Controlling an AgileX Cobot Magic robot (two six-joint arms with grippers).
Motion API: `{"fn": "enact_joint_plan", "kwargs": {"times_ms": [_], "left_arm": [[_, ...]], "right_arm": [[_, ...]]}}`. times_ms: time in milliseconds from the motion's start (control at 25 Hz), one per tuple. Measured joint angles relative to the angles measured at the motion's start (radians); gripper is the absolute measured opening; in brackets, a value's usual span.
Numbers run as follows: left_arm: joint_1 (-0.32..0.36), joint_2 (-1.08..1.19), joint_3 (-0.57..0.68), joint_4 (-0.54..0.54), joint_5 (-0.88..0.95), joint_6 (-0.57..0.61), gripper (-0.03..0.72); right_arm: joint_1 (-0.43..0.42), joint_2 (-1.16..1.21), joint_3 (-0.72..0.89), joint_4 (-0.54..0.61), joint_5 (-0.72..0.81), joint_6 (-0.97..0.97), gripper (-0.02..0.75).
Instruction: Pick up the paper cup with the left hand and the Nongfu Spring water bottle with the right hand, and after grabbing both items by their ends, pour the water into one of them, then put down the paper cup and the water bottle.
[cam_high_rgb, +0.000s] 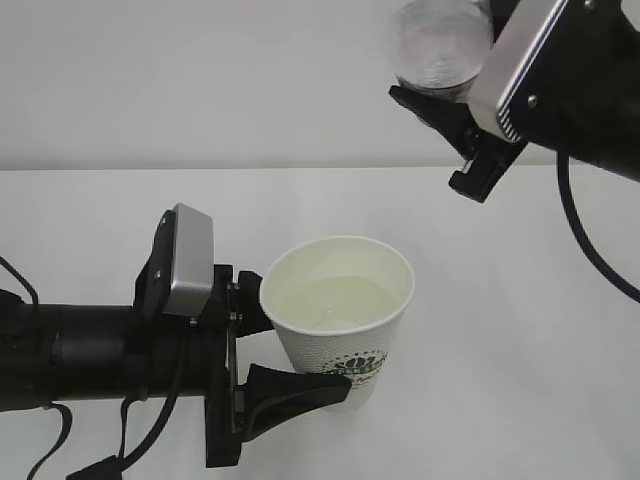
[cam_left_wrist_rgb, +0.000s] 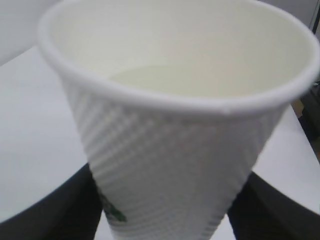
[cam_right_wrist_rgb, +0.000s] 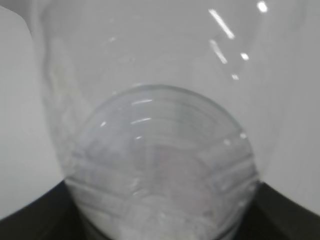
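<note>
water's in the cup; setting both down comes next

the paper cup (cam_high_rgb: 340, 315), holding water (cam_high_rgb: 335, 303), sits near the worktop's (cam_high_rgb: 520, 330) front middle, left hand (cam_high_rgb: 262, 362) jaws clamped on its lower wall. the nongfu spring water bottle (cam_high_rgb: 440, 42) hangs high toward the far right, clamped in the right hand (cam_high_rgb: 455, 130). lower the cup level, release only once seated.

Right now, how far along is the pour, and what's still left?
Done: both items are picked up, and the paper cup already holds water. In hand: the left gripper clamps the cup's lower part; the right gripper holds the bottle raised at the upper right, no stream visible. Left: possibly more pouring, then setting down cup and bottle on the table.
</note>
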Motion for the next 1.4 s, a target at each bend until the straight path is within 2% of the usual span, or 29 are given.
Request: {"fn": "enact_joint_plan", "kwargs": {"times_ms": [600,1400], "left_arm": [[0.0,0.0,0.0,0.0,0.0,0.002,0.528],[0.0,0.0,0.0,0.0,0.0,0.002,0.522]], "right_arm": [[0.0,0.0,0.0,0.002,0.0,0.156,0.503],[0.0,0.0,0.0,0.002,0.015,0.2,0.503]]}}
